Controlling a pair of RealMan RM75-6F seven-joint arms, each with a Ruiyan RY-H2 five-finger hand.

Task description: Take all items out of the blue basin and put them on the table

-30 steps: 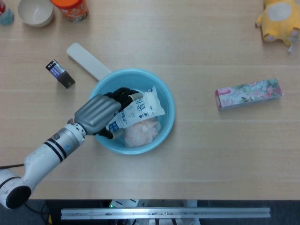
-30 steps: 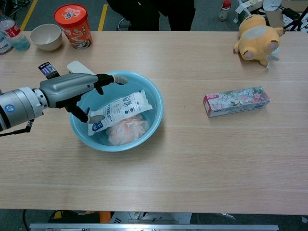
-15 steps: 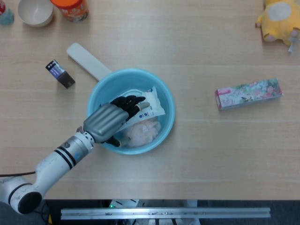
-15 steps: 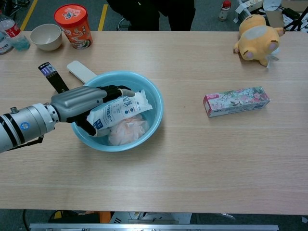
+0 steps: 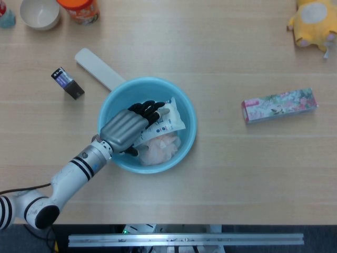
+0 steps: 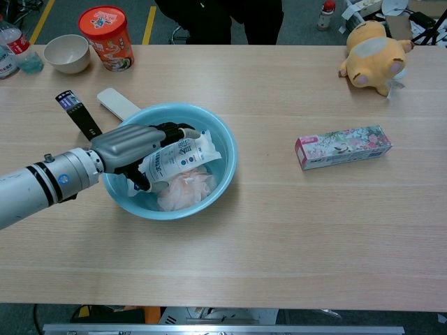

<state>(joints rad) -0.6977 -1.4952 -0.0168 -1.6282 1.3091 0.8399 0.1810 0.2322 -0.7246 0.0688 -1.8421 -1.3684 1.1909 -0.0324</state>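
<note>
Wooden table (image 5: 237, 168) across both views. Blue basin (image 5: 181, 105) left of centre, holding a white printed pouch (image 5: 167, 118) over a pale pink bundle (image 5: 158, 150). Left hand (image 5: 126, 129) inside the basin, fingers curled over the pouch's top edge, thumb underneath as seen only from the chest view (image 6: 133, 148): gripping the pouch. Right hand nowhere in either view. Floral box (image 5: 279, 105) well right of the basin. Yellow plush toy (image 6: 374, 47) at the far right corner, whole only in the chest view. Beige flat paddle (image 5: 97, 67) touching the basin's rim. Small dark block (image 5: 67, 83) beside it.
</note>
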